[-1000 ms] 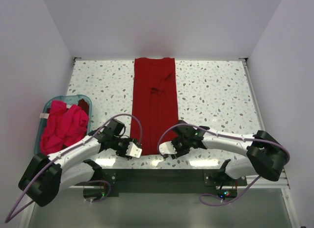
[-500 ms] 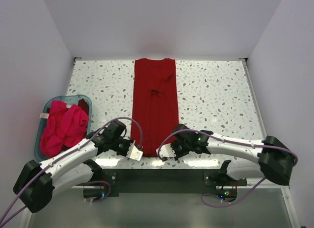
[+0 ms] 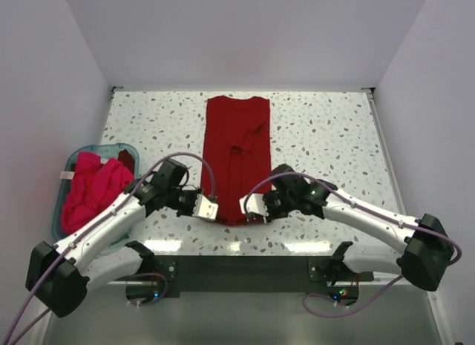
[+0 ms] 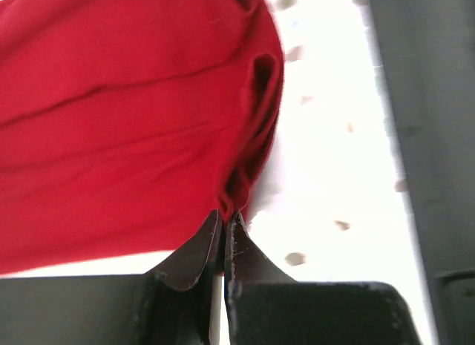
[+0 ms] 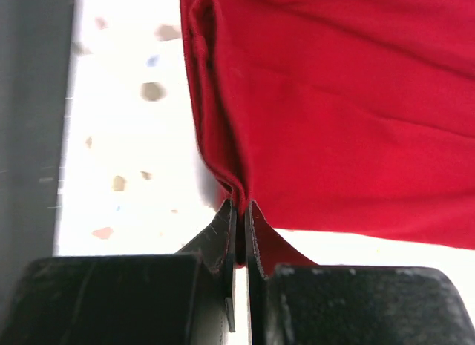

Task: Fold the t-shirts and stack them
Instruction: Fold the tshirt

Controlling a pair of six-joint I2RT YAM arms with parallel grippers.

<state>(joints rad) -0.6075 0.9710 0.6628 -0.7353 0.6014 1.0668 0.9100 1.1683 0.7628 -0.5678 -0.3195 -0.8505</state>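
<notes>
Left tool (image 4: 224, 219) pinching crimson t-shirt (image 3: 236, 152) hem, right tool (image 5: 241, 209) likewise

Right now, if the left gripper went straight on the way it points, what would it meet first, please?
The deep crimson cloth t-shirt: the left gripper is shut on its near corner, so it would push into that cloth, probably then the speckled white table beneath; depth is unclear.

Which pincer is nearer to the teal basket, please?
Left. The left pincer grips the shirt's near left corner, on the side of the basket. The right pincer grips the near right corner, farther from it.
</notes>
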